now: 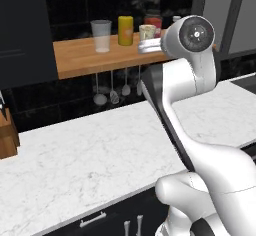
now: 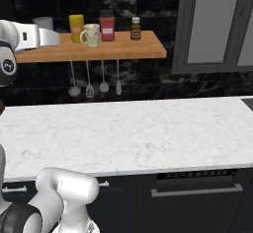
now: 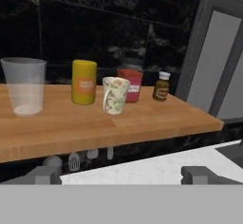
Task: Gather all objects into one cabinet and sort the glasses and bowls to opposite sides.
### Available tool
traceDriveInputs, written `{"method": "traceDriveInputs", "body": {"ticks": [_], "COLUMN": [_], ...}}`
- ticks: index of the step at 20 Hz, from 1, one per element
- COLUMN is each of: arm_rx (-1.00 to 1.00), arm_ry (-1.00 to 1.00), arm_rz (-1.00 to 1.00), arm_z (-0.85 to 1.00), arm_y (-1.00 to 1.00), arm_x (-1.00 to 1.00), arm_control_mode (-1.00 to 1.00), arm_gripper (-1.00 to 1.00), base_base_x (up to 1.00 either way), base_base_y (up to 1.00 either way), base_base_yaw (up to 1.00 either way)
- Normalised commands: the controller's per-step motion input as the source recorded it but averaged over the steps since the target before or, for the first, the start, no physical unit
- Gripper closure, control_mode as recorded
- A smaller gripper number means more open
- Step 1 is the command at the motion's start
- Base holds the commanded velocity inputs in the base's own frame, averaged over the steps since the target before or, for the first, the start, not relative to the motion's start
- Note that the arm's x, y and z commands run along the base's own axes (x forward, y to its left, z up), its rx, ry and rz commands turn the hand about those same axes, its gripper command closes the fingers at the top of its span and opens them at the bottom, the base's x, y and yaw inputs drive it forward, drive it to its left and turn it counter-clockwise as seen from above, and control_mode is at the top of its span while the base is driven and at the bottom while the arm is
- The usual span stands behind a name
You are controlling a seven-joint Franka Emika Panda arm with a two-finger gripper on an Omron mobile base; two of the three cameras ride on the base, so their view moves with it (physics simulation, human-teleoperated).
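Wooden wall shelf point(image 3: 118, 123): your spread tool point(image 3: 122, 175) faces a light, slippery cream patterned cup point(image 3: 115, 95) at twelve o'clock; grip its sides.

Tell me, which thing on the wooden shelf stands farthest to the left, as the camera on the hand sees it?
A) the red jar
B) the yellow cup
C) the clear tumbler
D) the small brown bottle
C: in the hand view the clear tumbler is leftmost on the wooden shelf, then the yellow cup, cream cup, red jar and brown bottle.
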Motion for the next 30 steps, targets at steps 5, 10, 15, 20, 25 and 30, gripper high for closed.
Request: {"method": "traceDriveInputs", "body": {"ticks": [5, 10, 15, 20, 25, 30], "arm_rx": [0.00, 0.00, 0.00, 0.01, 0.01, 0.05], "arm_ry": [0.00, 0.00, 0.00, 0.00, 0.00, -0.02], "arm_rz": [0.00, 0.00, 0.00, 0.00, 0.00, 0.00], "arm_z": [-0.04, -0.02, 0.00, 0.00, -0.06, -0.10], "arm_y": [0.05, 0.01, 0.13, 0.14, 0.00, 0.00], "arm_x": [0.37, 0.37, 0.35, 0.29, 0.34, 0.30], "arm_control_mode": [-1.00, -1.00, -1.00, -1.00, -1.00, -1.00], "arm_gripper": [-1.00, -1.00, -1.00, -1.00, -1.00, -1.00], "base_base_x": [0.00, 0.00, 0.00, 0.00, 0.00, 0.00], "base_base_y": [0.00, 0.00, 0.00, 0.00, 0.00, 0.00], "base_base_yaw": [0.00, 0.00, 0.00, 0.00, 0.00, 0.00]}}
